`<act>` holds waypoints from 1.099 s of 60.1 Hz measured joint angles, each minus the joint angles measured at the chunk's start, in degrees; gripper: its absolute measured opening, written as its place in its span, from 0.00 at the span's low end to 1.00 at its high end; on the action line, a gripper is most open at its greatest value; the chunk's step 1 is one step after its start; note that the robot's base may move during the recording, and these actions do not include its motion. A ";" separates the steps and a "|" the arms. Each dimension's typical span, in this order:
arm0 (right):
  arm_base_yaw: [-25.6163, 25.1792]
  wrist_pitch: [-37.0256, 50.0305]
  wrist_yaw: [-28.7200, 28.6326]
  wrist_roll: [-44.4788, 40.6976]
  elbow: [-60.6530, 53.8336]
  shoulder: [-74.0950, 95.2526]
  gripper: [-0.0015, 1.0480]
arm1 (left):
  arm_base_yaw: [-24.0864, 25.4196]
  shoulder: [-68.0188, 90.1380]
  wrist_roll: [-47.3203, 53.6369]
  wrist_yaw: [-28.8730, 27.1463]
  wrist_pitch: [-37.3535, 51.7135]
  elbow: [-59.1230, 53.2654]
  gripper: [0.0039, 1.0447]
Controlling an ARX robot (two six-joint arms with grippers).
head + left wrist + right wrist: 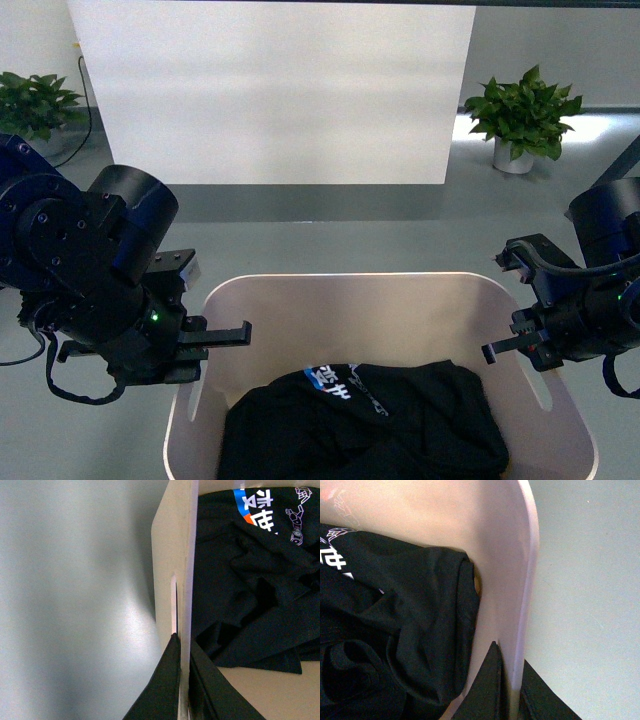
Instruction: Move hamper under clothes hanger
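Observation:
The beige hamper (350, 290) stands on the grey floor right in front of me, between my arms. A black garment (370, 415) with printed lettering lies inside it. My left gripper (215, 345) is shut on the hamper's left short wall. In the left wrist view its fingers pinch the rim (182, 645) just below the slot handle (173, 605), with the garment (250, 580) on the inner side. My right gripper (510, 345) is shut on the right short wall; the right wrist view shows it clamping the rim (510, 655) beside the garment (395, 605). The clothes hanger is out of view.
A large white panel (270, 90) stands against the far wall. Potted plants stand at the back right (522, 115) and back left (35, 100). A dark slanted bar (625, 160) shows at the right edge; I cannot tell what it is. Grey floor (330, 235) lies ahead.

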 joint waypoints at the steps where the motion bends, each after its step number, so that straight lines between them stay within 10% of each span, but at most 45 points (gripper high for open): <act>1: 0.02 0.00 0.00 0.00 0.00 0.00 0.03 | 0.00 0.00 0.00 -0.02 0.00 0.00 0.04; 13: 0.31 -2.25 -1.42 5.29 0.48 0.00 0.03 | -0.48 0.00 -3.32 -9.25 3.72 -0.96 0.04; 53: 2.78 -7.04 0.20 9.09 11.76 9.64 0.03 | -0.02 7.04 -8.31 -9.81 0.46 5.07 0.04; 66: 3.13 -6.84 0.74 9.03 12.00 11.04 0.21 | 0.90 8.15 -10.10 -9.53 -0.28 6.14 0.31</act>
